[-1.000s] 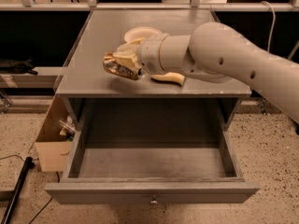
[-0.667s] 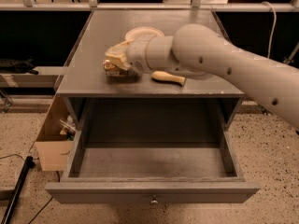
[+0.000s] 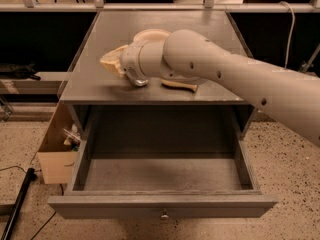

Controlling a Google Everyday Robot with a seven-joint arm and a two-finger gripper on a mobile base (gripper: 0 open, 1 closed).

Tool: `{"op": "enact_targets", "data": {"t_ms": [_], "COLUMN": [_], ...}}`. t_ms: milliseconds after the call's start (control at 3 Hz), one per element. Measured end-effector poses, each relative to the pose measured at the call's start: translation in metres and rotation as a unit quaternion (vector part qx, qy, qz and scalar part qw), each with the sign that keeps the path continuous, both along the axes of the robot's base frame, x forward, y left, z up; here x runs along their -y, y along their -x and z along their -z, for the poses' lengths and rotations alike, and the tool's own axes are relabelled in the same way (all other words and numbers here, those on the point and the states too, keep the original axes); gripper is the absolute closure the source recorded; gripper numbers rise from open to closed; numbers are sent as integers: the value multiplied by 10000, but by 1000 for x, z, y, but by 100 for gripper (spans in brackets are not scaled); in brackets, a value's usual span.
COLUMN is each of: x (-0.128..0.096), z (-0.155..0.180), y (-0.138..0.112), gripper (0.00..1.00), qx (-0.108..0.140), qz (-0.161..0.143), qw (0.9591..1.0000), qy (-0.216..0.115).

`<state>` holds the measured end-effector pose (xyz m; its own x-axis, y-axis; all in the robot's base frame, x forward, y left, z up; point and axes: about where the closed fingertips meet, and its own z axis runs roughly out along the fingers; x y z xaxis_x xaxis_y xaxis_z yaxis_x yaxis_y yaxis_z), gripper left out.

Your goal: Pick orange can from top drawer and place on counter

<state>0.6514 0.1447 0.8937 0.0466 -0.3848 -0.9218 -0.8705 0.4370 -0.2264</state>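
My gripper [image 3: 119, 66] is low over the front left of the counter [image 3: 200, 19], with the arm reaching in from the right. It is opening at the orange can [image 3: 139, 81]. Only the can's metallic end shows under the hand, at or just above the counter surface; the rest is hidden by the hand and wrist. The top drawer [image 3: 160, 206] is pulled fully open below, and nothing shows on its floor. Its front panel carries a small round knob [image 3: 164, 215].
A pale round object [image 3: 150, 34] lies on the counter behind the arm, and a pale curved piece [image 3: 181, 86] lies near the counter's front edge. A cardboard box [image 3: 55, 154] stands on the floor left of the cabinet. A dark cable runs along the floor at the left.
The gripper has moved left and a little back over the counter and has come down closer to the surface. The can is now mostly hidden by the hand.
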Motion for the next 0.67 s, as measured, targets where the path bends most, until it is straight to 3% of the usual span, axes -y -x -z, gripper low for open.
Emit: {"op": "enact_targets", "data": {"t_ms": [667], "x": [0], "z": [0], "y": [0], "gripper": [39], "qx": [0], "qz": [0], "qw": [10000], "qy": [0]}}
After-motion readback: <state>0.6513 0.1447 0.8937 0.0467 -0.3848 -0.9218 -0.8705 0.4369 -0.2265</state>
